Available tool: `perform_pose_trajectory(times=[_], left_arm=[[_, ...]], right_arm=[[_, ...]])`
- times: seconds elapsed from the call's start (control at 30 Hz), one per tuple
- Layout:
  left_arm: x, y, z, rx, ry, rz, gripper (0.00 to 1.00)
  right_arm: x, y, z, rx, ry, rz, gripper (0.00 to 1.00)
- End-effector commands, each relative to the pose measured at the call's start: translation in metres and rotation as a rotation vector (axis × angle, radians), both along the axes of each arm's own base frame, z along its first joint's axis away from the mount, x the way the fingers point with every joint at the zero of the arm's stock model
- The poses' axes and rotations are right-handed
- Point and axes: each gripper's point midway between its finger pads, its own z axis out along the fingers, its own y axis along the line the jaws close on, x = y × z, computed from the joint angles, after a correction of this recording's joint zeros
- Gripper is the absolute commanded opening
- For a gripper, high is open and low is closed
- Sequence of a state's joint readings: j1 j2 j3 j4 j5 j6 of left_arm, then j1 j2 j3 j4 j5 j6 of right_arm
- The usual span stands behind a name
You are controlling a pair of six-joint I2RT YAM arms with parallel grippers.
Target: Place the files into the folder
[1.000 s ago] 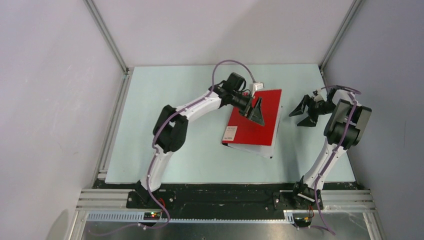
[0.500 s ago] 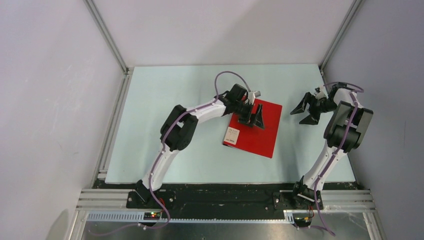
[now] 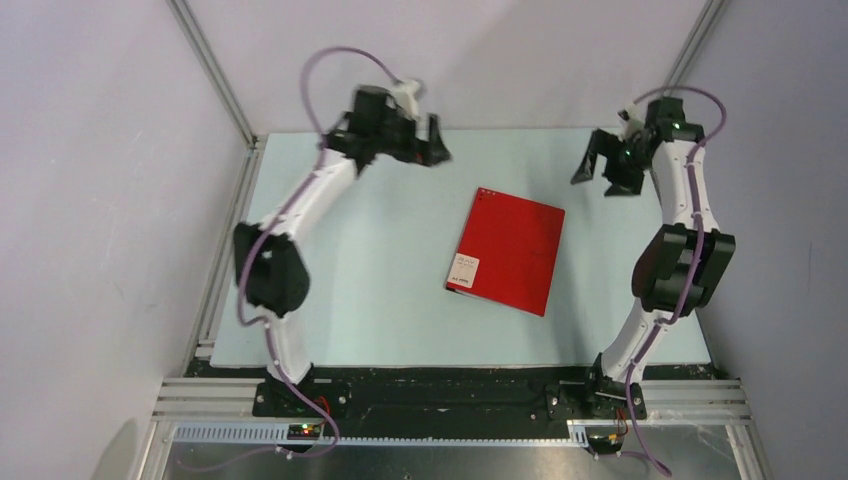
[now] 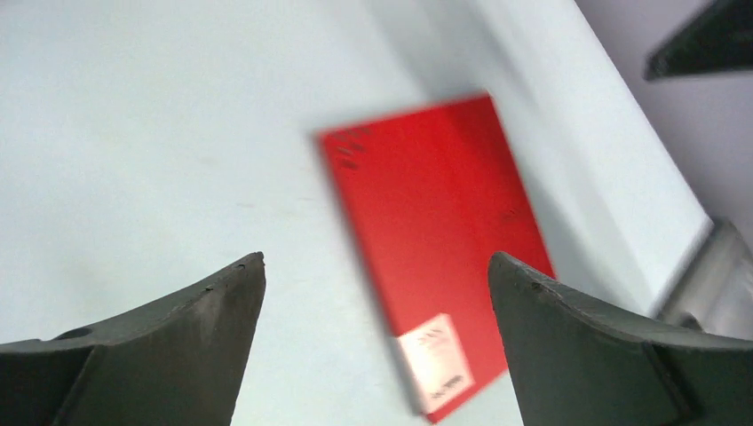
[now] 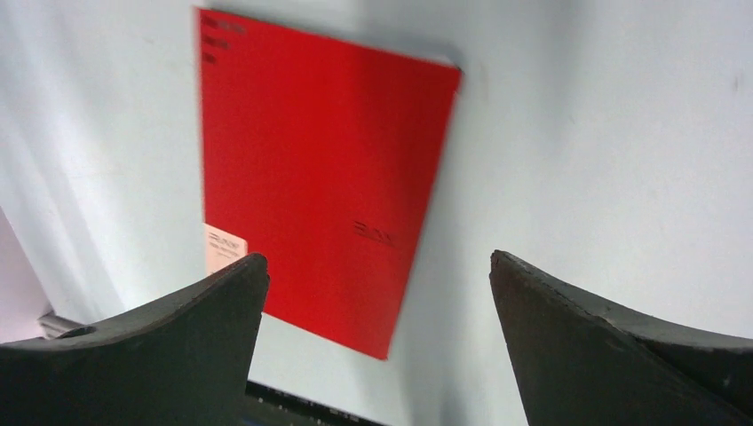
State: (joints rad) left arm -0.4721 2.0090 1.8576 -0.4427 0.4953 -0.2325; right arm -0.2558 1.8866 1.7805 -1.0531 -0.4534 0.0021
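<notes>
The folder lies closed and flat on the table, red side up, its white label at the near left corner. It also shows in the left wrist view and the right wrist view. No paper sheets show in any view. My left gripper is open and empty, raised high over the far left of the table. My right gripper is open and empty, raised over the far right.
The pale table is bounded by aluminium rails, one along the left edge, and by grey walls. A black base strip runs along the near edge under both arm mounts.
My left gripper has lifted off the folder and swung up to the far left. My right gripper has risen and moved further back. The folder now lies fully closed and flat.
</notes>
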Motion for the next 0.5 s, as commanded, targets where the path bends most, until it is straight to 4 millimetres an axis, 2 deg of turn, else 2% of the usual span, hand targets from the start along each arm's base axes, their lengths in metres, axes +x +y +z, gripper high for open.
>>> perform_pose_trajectory(times=[0.0, 0.03, 0.07, 0.17, 0.2, 0.27, 0.3, 0.33, 0.37, 0.47], left_arm=[[0.008, 0.102, 0.072, 0.201, -0.277, 0.167, 1.00], [0.012, 0.122, 0.072, 0.235, -0.288, 0.202, 1.00], [0.012, 0.141, 0.087, 0.258, -0.323, 0.269, 1.00], [0.017, 0.197, 0.106, 0.351, -0.357, 0.500, 1.00], [0.013, 0.206, 0.117, 0.361, -0.383, 0.537, 1.00], [0.007, 0.222, 0.127, 0.401, -0.414, 0.589, 1.00], [0.004, 0.229, 0.124, 0.424, -0.408, 0.620, 1.00], [0.000, 0.234, 0.128, 0.417, -0.411, 0.650, 1.00], [-0.003, 0.240, 0.123, 0.428, -0.392, 0.688, 1.00], [-0.011, 0.242, 0.117, 0.399, -0.357, 0.722, 1.00]], right_arm=[[0.018, 0.037, 0.079, -0.083, -0.179, 0.004, 1.00], [0.025, 0.037, 0.095, -0.107, -0.223, -0.037, 1.00], [0.029, 0.044, 0.104, -0.115, -0.255, -0.035, 0.99], [0.029, 0.047, 0.135, -0.153, -0.344, -0.093, 0.99], [0.029, 0.048, 0.140, -0.158, -0.361, -0.100, 0.99], [0.021, 0.048, 0.151, -0.160, -0.383, -0.125, 0.99], [0.018, 0.047, 0.148, -0.158, -0.374, -0.133, 0.99], [0.016, 0.048, 0.153, -0.154, -0.390, -0.132, 0.99], [0.014, 0.050, 0.147, -0.148, -0.378, -0.127, 1.00], [0.015, 0.051, 0.148, -0.145, -0.393, -0.137, 0.99]])
